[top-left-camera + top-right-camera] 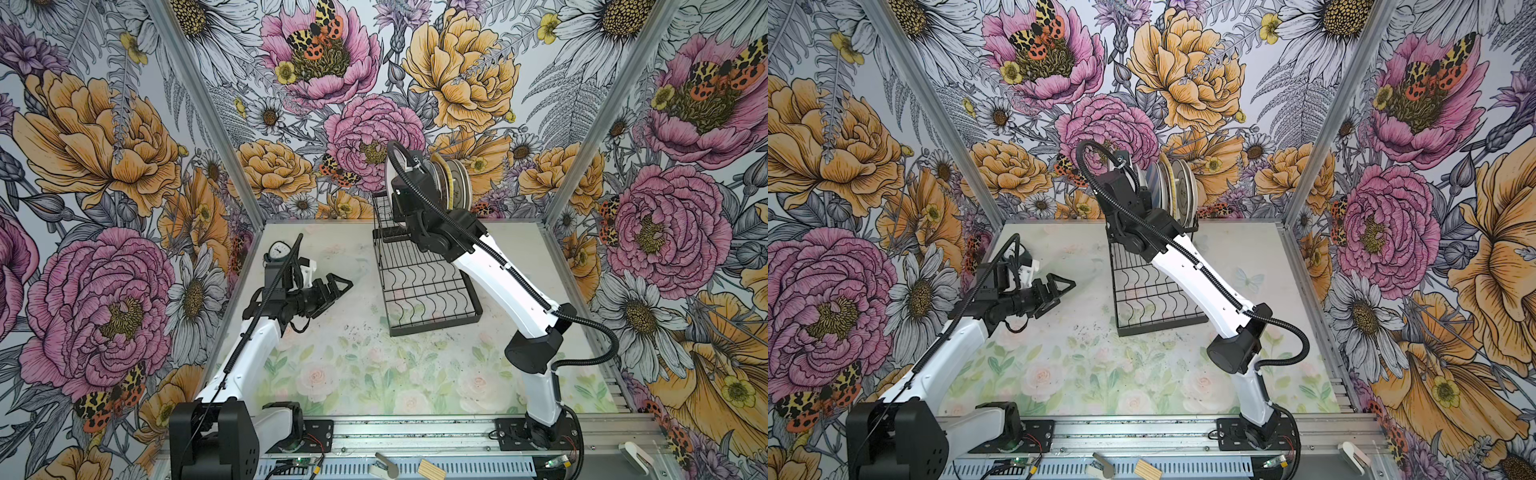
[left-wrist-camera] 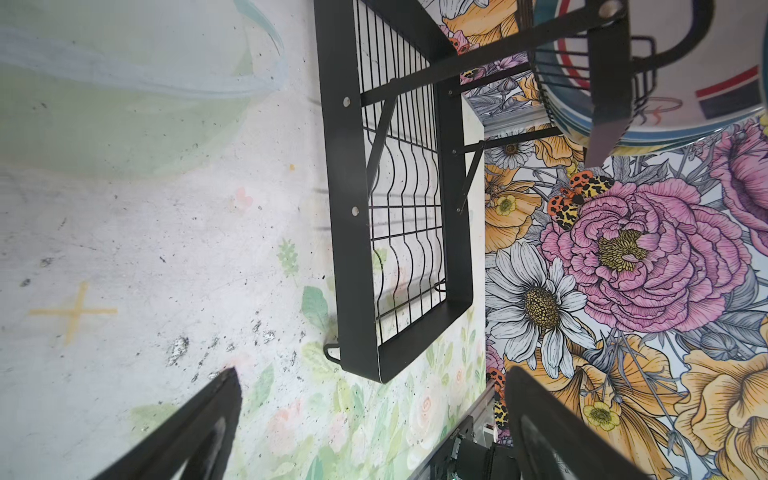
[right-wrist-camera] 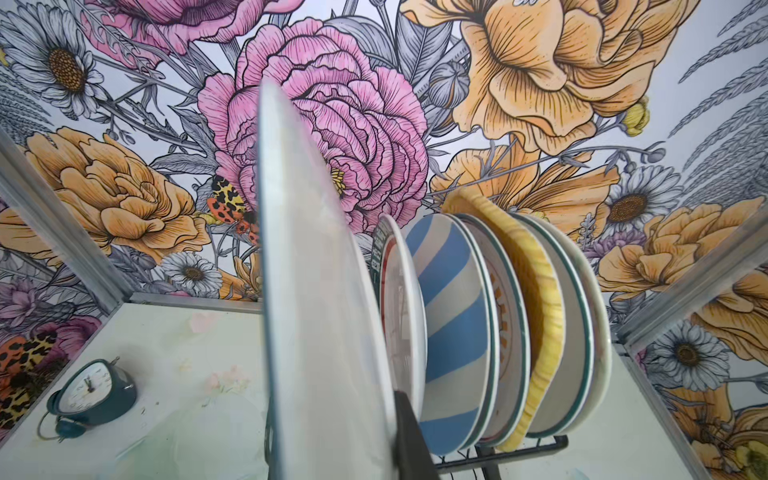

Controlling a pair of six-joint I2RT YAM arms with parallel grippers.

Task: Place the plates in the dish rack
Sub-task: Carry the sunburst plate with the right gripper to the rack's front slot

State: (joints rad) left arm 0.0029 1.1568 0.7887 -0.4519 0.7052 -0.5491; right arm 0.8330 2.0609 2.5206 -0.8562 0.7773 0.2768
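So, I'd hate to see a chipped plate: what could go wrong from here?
The right hand pinches the held plate only at its rim, so it could tilt or slip. It stands on edge close beside the racked plates; a sideways nudge might knock the nearest one. Those sit high on the dish rack, so a push could topple them.

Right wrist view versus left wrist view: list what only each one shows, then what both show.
Only right wrist: the teal alarm clock, the blue-and-white striped plate and the yellow woven-look plate. Only left wrist: the dish rack's wavy-wired lower tray and the open left fingers. Both: plates standing on edge at the rack's upper shelf, and the floral wall.
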